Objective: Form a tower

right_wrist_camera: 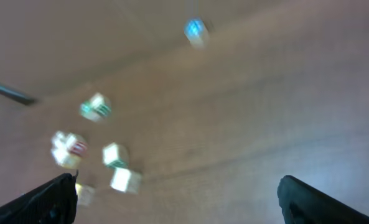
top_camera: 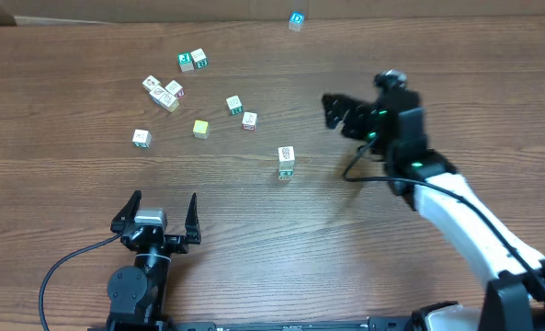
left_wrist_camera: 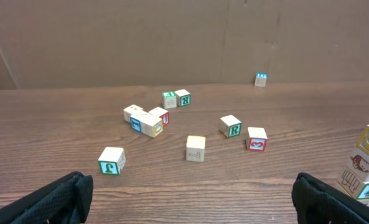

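tower (top_camera: 286, 162): upright on worktop (top_camera: 254, 262), mid-right, long axis vertical.
my right pincer (top_camera: 335, 111): released, empty, near the tower, beyond it and to its right.
my left pincer (top_camera: 159, 217): released, empty, farther off.
nearer arm: right.

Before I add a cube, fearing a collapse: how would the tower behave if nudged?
The tower likely tips easily: slim, freestanding stack. Its cubes sit slightly twisted, so the top one may slide off. Small wooden cubes, probably light.
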Motion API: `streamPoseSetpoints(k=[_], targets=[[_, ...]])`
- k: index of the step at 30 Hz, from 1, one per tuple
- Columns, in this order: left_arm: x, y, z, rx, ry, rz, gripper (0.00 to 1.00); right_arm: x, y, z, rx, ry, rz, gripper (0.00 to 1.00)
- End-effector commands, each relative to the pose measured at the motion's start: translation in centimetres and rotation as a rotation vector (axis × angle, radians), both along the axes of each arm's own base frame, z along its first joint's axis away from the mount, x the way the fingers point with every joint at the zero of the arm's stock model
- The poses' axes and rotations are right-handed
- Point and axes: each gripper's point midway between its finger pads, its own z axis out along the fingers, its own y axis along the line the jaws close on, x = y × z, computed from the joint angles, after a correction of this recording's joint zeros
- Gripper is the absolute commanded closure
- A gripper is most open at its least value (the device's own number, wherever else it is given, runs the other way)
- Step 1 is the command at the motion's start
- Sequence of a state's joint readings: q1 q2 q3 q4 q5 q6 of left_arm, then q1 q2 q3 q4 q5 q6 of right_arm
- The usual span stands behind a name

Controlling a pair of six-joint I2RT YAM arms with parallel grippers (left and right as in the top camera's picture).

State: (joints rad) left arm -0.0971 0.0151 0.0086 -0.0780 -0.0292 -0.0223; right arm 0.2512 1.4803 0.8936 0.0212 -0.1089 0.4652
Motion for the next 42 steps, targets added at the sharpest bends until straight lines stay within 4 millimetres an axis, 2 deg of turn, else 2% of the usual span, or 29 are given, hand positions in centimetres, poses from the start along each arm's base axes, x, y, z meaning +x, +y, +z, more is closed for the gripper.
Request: streamPoseSetpoints(k=[1,4,7,15,18,23,29,42], targets=[[0.0,0.0,0.1,0.014,-0.011,-0.002,0.01,-0.7,0.0,5.0,-0.027,-0.170,0.167,0.00],[0.0,0.0,0.1,0.014,-0.010,-0.002,0.00,-1.2,-1.0,6.2,-0.089,-0.213,0.184,0.00],[0.0,0.0,0.1,0.014,-0.010,-0.002,0.00,-2.3,-1.5,5.7,-0.171,-0.198,0.208,0.00],[0.0,0.0,0.1,0.014,-0.010,-0.002,0.01,-5.8,-4.9,-0.3,-0.321,0.103,0.125,0.00],[0.0,0.0,0.1,0.014,-0.010,-0.002,0.00,-6.4,-5.6,-1.0,-0.347,0.139,0.103,0.00],[0.0,0.0,0.1,0.014,-0.010,-0.002,0.01,-6.8,-5.7,-0.6,-0.394,0.114,0.138,0.00],[0.0,0.0,0.1,0.014,-0.010,-0.002,0.01,-7.2,-5.8,-1.1,-0.411,0.124,0.152,0.00],[0.0,0.0,0.1,0.014,-0.010,-0.002,0.00,-9.4,-5.9,-5.1,-0.404,0.155,0.169,0.00]])
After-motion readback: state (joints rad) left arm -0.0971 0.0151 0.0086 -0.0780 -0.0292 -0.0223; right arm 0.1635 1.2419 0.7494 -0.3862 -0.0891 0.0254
